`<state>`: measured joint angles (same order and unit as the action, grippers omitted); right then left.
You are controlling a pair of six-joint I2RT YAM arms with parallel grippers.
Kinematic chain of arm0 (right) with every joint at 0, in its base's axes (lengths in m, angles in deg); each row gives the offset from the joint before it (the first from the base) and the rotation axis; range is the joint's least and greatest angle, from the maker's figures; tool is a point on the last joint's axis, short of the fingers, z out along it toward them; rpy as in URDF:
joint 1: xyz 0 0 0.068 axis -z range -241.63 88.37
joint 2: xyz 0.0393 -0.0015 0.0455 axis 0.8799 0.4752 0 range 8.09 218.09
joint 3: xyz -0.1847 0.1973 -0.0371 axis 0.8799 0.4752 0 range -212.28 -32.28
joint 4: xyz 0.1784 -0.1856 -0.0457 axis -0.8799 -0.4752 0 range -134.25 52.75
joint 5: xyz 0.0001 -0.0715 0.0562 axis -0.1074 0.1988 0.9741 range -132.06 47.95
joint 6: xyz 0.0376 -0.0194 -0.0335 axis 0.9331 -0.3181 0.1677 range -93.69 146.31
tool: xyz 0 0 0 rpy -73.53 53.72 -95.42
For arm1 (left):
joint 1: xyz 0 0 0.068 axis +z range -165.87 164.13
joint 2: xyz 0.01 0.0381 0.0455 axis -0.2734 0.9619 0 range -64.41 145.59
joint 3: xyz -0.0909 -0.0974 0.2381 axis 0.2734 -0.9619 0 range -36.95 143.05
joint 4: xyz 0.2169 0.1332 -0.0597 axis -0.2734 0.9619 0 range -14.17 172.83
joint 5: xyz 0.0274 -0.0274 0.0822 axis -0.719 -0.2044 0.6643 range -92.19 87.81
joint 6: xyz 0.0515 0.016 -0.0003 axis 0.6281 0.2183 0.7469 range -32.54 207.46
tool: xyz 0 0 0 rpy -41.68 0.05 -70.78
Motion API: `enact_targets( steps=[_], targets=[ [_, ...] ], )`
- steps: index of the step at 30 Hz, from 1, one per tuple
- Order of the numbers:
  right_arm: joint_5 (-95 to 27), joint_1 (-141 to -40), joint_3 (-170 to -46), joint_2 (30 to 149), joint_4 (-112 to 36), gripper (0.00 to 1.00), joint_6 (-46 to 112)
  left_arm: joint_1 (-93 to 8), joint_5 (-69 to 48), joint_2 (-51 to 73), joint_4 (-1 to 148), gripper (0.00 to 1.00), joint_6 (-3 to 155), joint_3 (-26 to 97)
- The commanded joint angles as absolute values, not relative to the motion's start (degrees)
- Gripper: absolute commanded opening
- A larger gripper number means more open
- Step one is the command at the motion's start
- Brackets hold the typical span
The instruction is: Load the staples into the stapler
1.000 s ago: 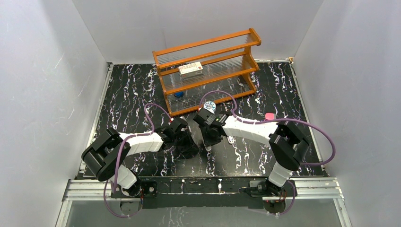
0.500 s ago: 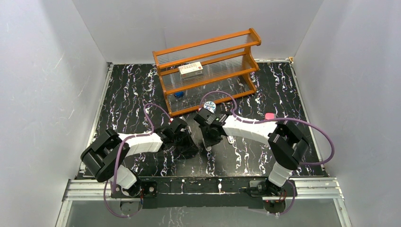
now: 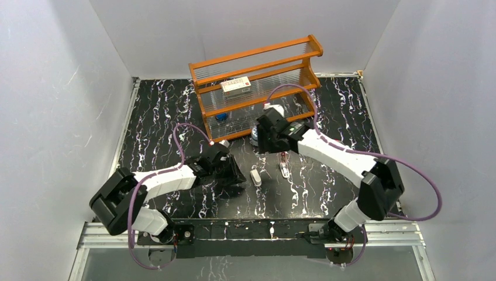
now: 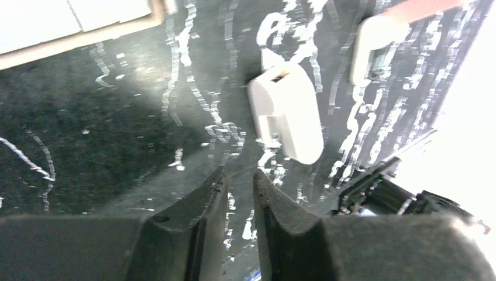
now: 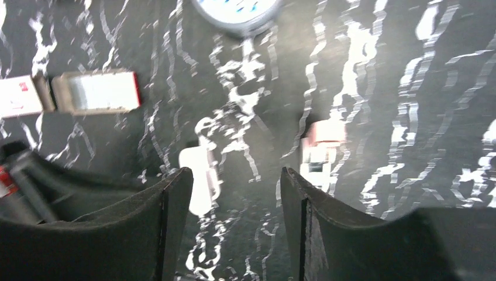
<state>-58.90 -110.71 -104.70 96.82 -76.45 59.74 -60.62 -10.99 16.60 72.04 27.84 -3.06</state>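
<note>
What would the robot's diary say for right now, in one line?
left gripper: slightly open, empty | right gripper: open, empty | stapler: lying on table, free of both grippers

White arm links (image 3: 166,177), black joints (image 3: 380,187), purple cables (image 3: 184,124)

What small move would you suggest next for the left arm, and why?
I would probably open the left gripper wider first: its jaws stand only slightly apart and empty, narrower than the white stapler lying loose on the table just ahead. The right gripper hangs open, empty and farther off.
</note>
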Motion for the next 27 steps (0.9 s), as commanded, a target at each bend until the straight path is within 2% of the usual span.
enact_targets(
  steps=[1,5,11,14,17,22,27],
  targets=[
    [-63.58,-104.81,-102.68,91.44,-75.54,0.68,55.64,-60.7,-12.36,11.39,72.67,0.25,33.34,2.97],
    [-58.94,-99.68,-101.45,92.4,-71.94,0.76,49.75,-60.72,-14.64,12.48,72.82,0.38,35.87,9.32],
    [-55.26,-96.28,-105.19,100.14,-74.07,0.77,43.94,-60.87,-15.07,20.79,74.28,0.48,32.88,17.0],
    [-53.07,-95.38,-105.4,101.76,-73.5,0.76,41.98,-60.86,-15.54,24.93,73.66,0.48,30.02,19.74],
    [-50.22,-94.99,-105.23,102.75,-72.86,0.74,39.82,-61.11,-15.45,28.44,73.4,0.43,29.36,21.89],
    [-45.26,-94.95,-105.17,104.58,-73.15,0.63,36.71,-61.27,-16.36,33.19,72.65,0.34,28.54,23.61],
    [-45.01,-95.01,-104.26,104.76,-73.86,0.58,36.7,-61.88,-18.19,38.22,72.19,0.34,27.91,25.41]
  ],
)
